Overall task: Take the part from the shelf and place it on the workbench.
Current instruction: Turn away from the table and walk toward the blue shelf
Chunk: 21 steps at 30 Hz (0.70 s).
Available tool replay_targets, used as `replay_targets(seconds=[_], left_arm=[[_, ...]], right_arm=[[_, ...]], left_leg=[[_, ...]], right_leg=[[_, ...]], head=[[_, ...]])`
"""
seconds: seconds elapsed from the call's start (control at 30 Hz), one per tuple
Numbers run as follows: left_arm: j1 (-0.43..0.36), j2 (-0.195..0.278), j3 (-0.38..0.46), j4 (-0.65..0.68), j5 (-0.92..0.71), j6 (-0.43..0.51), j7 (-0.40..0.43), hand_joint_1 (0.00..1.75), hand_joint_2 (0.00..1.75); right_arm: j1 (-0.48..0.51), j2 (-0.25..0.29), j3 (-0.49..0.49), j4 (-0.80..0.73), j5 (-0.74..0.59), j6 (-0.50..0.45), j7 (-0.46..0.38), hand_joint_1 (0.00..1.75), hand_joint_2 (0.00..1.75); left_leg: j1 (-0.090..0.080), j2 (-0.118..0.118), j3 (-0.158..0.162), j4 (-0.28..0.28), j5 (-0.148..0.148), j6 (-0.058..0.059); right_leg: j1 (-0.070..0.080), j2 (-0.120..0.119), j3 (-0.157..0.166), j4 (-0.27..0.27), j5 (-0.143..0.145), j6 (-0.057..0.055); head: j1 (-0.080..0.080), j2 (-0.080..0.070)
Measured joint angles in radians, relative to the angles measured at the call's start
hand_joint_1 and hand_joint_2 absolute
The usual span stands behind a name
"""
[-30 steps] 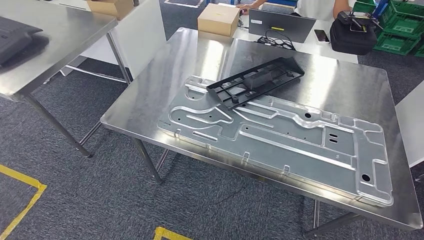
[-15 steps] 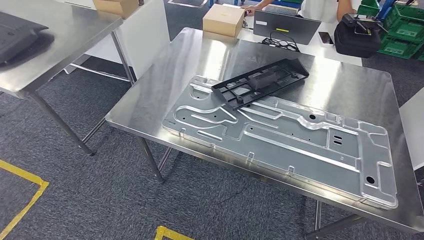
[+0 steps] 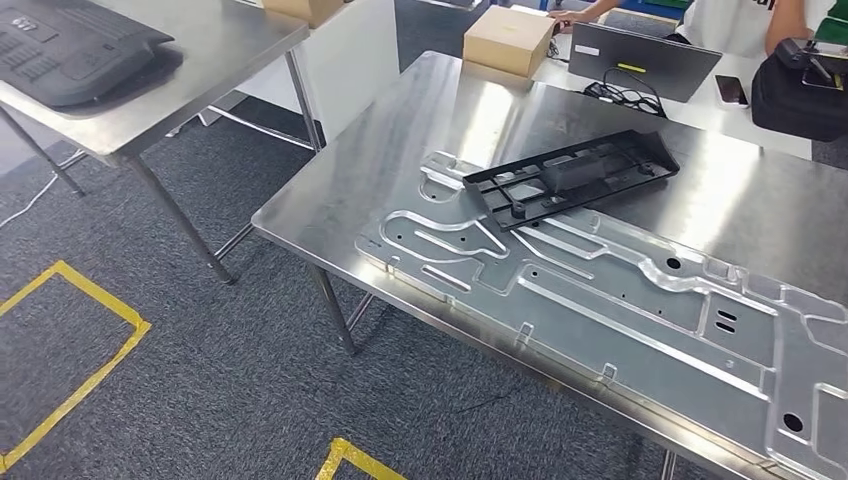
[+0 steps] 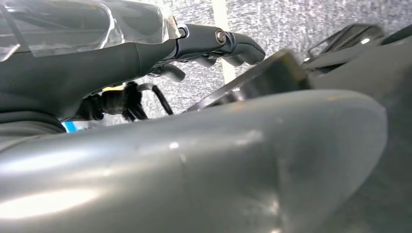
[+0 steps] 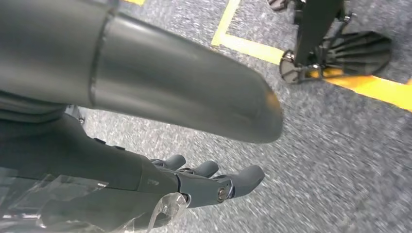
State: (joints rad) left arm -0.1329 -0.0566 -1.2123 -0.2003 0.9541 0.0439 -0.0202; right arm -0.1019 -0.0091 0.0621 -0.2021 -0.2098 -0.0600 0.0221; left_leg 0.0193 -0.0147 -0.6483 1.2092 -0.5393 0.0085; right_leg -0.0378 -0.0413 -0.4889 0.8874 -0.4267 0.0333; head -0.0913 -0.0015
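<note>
**Both hands hanging with nothing in them, black part lying on the workbench**

The left hand is hanging beside the body; its dark fingers are stretched out and a little apart, and they are grasping nothing. The right hand is also hanging over the grey carpet, with its fingers extended, loose and touching nothing. A yellow floor line is running under it.

On the steel workbench a long black plastic part is lying at an angle. Its near end is resting on the corner of a large stamped metal panel, which is lying flat along the near edge of the bench.

At the far side a cardboard box, an open grey laptop with a small yellow label, a phone and a black bag are standing on another table. A person is sitting behind them. The writing on the label is too small to read.

On a second steel table to the left another dark moulded part is lying.
</note>
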Motion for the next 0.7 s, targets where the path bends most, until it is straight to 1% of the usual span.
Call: replay_targets(seconds=[0.03,0.07,0.1,0.13,0.17,0.2,0.23,0.27,0.3,0.33,0.37,0.4,0.43,0.47,0.5,0.53,0.57,0.6,0.63,0.67,0.7], left_arm=[[0.001,0.001,0.0,0.0,0.0,0.0,0.0,0.0,0.0],[0.001,0.002,0.0,0.0,0.0,0.0,0.0,0.0,0.0],[-0.001,0.003,0.0,0.0,0.0,0.0,0.0,0.0,0.0],[-0.003,0.004,0.0,0.0,0.0,0.0,0.0,0.0,0.0],[-0.004,0.004,0.0,0.0,0.0,0.0,0.0,0.0,0.0],[-0.005,0.004,0.0,0.0,0.0,-0.001,-0.001,0.0,0.0],[-0.004,0.004,0.0,0.0,0.0,-0.001,-0.001,0.0,0.0],[-0.003,0.004,0.0,0.0,0.0,-0.001,-0.001,0.0,0.0],[-0.003,0.004,0.0,0.0,0.0,-0.001,0.0,0.0,0.0],[-0.003,0.004,0.0,0.0,0.0,-0.001,0.0,0.0,0.0],[-0.003,0.004,0.0,0.0,0.0,-0.001,0.0,0.0,0.0],[-0.003,0.004,0.0,0.0,0.0,-0.002,0.0,0.0,0.0],[-0.003,0.004,0.0,0.0,0.0,-0.003,0.0,0.0,0.0],[-0.002,0.004,0.0,0.0,0.0,-0.003,0.0,0.0,0.0],[-0.002,0.004,0.0,0.0,0.0,-0.004,0.0,0.0,0.0],[-0.001,0.004,0.0,0.0,0.0,-0.004,0.0,0.0,0.0],[-0.001,0.004,0.0,0.0,0.0,-0.004,0.0,0.0,0.0],[-0.002,0.004,0.0,0.0,0.0,-0.004,0.0,0.0,0.0],[-0.003,0.004,0.0,0.0,0.0,-0.004,0.0,0.0,0.0],[-0.004,0.004,0.0,0.0,0.0,-0.005,0.0,0.0,0.0],[-0.004,0.004,0.0,0.0,0.0,-0.005,0.0,0.0,0.0]], right_arm=[[-0.001,0.0,0.001,0.0,0.0,0.001,0.001,0.0,0.0],[0.0,0.0,0.002,-0.001,0.0,0.002,0.001,0.0,0.0],[0.0,-0.001,0.002,-0.001,0.0,0.002,0.001,0.0,0.0],[0.0,-0.002,0.002,-0.002,0.0,0.003,0.001,0.0,0.0],[0.0,-0.002,0.002,-0.002,0.0,0.003,0.001,0.0,0.0],[-0.002,-0.003,0.002,-0.002,0.0,0.003,0.001,0.0,0.0],[-0.005,-0.002,0.002,-0.002,0.0,0.004,0.001,0.0,0.0],[-0.007,-0.001,0.003,-0.003,0.0,0.004,0.001,0.0,0.0],[-0.007,0.001,0.003,-0.003,0.0,0.004,0.001,0.0,0.0],[-0.006,0.002,0.003,-0.003,0.0,0.004,0.001,0.0,0.0],[-0.005,0.002,0.003,-0.003,0.0,0.004,0.001,0.0,0.0],[-0.004,0.002,0.003,-0.003,0.0,0.004,0.001,0.0,0.0],[-0.003,0.002,0.003,-0.003,0.0,0.004,0.001,0.0,0.0],[-0.003,0.002,0.003,-0.003,0.0,0.004,0.001,0.0,0.0],[-0.003,0.002,0.003,-0.003,0.0,0.004,0.001,0.0,0.0],[-0.002,0.002,0.003,-0.003,0.0,0.004,0.001,0.0,0.0],[-0.001,0.002,0.003,-0.003,0.0,0.004,0.001,0.0,0.0],[0.001,0.001,0.003,-0.003,0.0,0.004,0.001,0.0,0.0],[0.003,0.001,0.003,-0.003,0.0,0.003,0.001,0.0,0.0],[0.003,0.0,0.003,-0.003,0.0,0.003,0.001,0.0,0.0],[0.002,0.0,0.003,-0.003,0.0,0.003,0.001,0.0,0.0]], left_leg=[[0.005,0.011,0.023,-0.059,0.041,-0.006],[0.01,0.037,0.056,-0.137,0.085,-0.011],[0.011,0.06,0.085,-0.207,0.116,-0.014],[0.011,0.076,0.104,-0.255,0.134,-0.012],[0.009,0.084,0.11,-0.277,0.14,-0.005],[0.006,0.073,0.107,-0.279,0.138,0.004],[0.005,0.061,0.104,-0.277,0.138,0.013],[0.005,0.05,0.103,-0.276,0.139,0.021],[0.005,0.038,0.102,-0.276,0.14,0.028],[0.006,0.026,0.102,-0.277,0.141,0.034],[0.005,0.015,0.102,-0.277,0.142,0.039],[0.003,0.003,0.101,-0.277,0.142,0.043],[0.0,-0.011,0.101,-0.277,0.142,0.046],[-0.002,-0.025,0.102,-0.277,0.142,0.047],[-0.002,-0.042,0.103,-0.276,0.142,0.047],[-0.003,-0.058,0.105,-0.276,0.141,0.047],[-0.003,-0.074,0.107,-0.276,0.141,0.047],[-0.003,-0.088,0.107,-0.276,0.141,0.045],[-0.004,-0.101,0.104,-0.275,0.142,0.042],[-0.003,-0.112,0.1,-0.276,0.143,0.037],[-0.002,-0.124,0.096,-0.278,0.146,0.031]], right_leg=[[-0.004,-0.009,0.007,0.001,-0.005,0.005],[-0.005,-0.018,0.014,0.003,-0.012,0.014],[-0.003,-0.025,0.02,0.007,-0.02,0.023],[-0.001,-0.033,0.025,0.009,-0.026,0.032],[0.002,-0.041,0.029,0.009,-0.031,0.039],[0.002,-0.05,0.032,0.008,-0.033,0.044],[-0.001,-0.059,0.036,0.005,-0.034,0.049],[-0.004,-0.057,0.038,0.007,-0.041,0.053],[-0.007,-0.042,0.032,0.029,-0.061,0.056],[-0.008,-0.02,0.012,0.077,-0.093,0.057],[-0.007,0.006,-0.02,0.149,-0.133,0.056],[-0.004,0.022,-0.061,0.233,-0.17,0.053],[-0.001,0.029,-0.098,0.303,-0.193,0.05],[0.003,0.032,-0.122,0.34,-0.196,0.047],[0.005,0.035,-0.126,0.332,-0.175,0.042],[0.007,0.042,-0.11,0.284,-0.137,0.037],[0.008,0.06,-0.082,0.209,-0.091,0.031],[0.007,0.093,-0.053,0.134,-0.054,0.025],[0.007,0.121,-0.033,0.079,-0.032,0.022],[0.008,0.142,-0.022,0.047,-0.022,0.02],[0.009,0.147,-0.02,0.038,-0.023,0.019]], head=[[0.0,0.0],[-0.001,0.0],[-0.002,0.0],[-0.002,0.0],[-0.002,0.0],[-0.001,0.0],[0.0,0.0],[0.0,0.0],[0.001,0.0],[0.001,0.0],[0.001,0.0],[0.001,0.0],[0.001,0.0],[0.001,0.0],[0.0,0.0],[0.0,0.0],[0.0,0.0],[0.0,0.0],[0.0,0.0],[0.0,0.0],[0.001,0.0]])
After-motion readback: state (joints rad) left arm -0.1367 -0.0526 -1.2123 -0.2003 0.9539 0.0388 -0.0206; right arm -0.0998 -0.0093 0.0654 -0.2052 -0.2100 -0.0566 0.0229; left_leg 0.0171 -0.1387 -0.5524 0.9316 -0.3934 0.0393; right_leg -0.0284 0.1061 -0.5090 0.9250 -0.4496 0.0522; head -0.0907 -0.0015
